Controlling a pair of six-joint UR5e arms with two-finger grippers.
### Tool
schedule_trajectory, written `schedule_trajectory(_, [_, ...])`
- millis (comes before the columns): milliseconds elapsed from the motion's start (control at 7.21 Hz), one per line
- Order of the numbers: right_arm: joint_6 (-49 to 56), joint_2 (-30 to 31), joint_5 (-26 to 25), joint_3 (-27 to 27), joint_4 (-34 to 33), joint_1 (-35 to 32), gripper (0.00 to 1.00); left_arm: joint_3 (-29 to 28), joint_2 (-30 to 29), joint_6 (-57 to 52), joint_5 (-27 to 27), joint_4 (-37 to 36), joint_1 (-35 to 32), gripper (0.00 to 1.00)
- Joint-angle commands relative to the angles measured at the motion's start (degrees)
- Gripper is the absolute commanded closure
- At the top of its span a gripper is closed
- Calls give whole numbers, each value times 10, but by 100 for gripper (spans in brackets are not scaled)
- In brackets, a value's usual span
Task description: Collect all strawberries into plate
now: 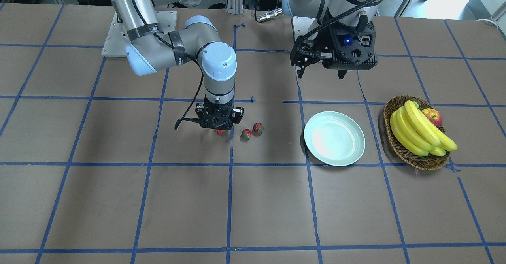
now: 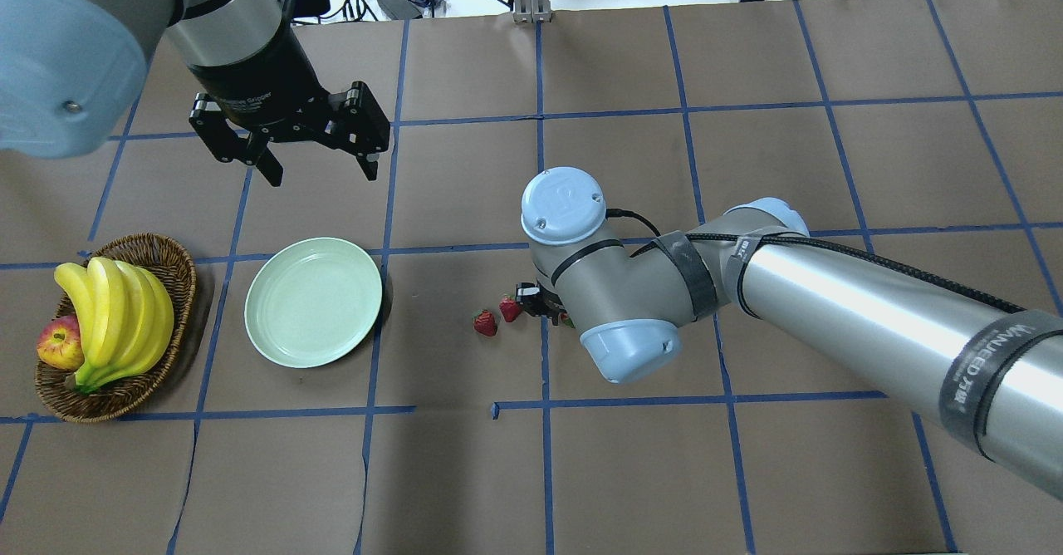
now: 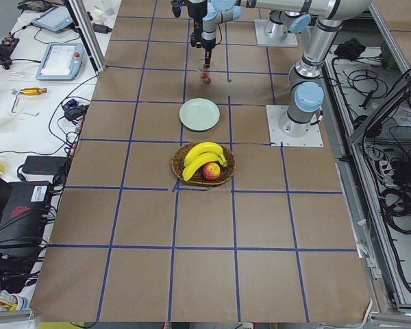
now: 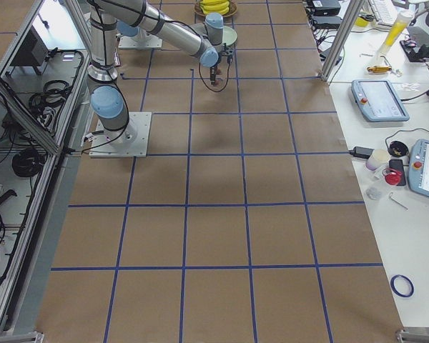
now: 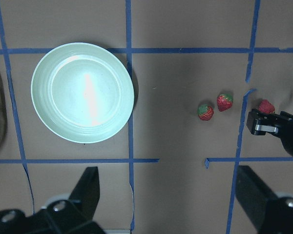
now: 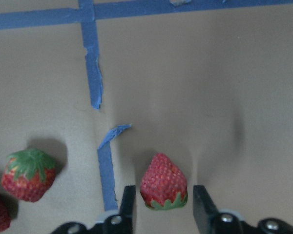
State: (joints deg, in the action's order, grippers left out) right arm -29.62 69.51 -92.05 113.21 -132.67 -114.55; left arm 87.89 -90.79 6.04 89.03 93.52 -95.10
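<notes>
- The right hand (image 6: 162,200) is down at the bench (image 1: 253,200), released — its two fingers (image 6: 128,204) flank one strawberry (image 6: 163,184), with a thin gap on each side.
- That strawberry lies about midway between the bench's left and right ends, its green cap toward the hand.
- A second strawberry (image 1: 246,134) and a third strawberry (image 1: 258,127) lie close together just beside it, toward the left end.
- The plate (image 2: 313,302) sits further toward the left end, well apart from the strawberries.
- The left hand (image 2: 322,174) hangs high over the bench near the plate, released, fingers wide apart.
- A wicker basket (image 2: 170,248) with bananas (image 2: 116,314) and an apple (image 2: 60,343) sits near the left end — just beyond the plate.
</notes>
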Motion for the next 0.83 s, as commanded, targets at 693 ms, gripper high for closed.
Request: schedule_trajectory(693, [-15,-7,18,-113,64,-3,100,-1,0,-1,0,0,0,0])
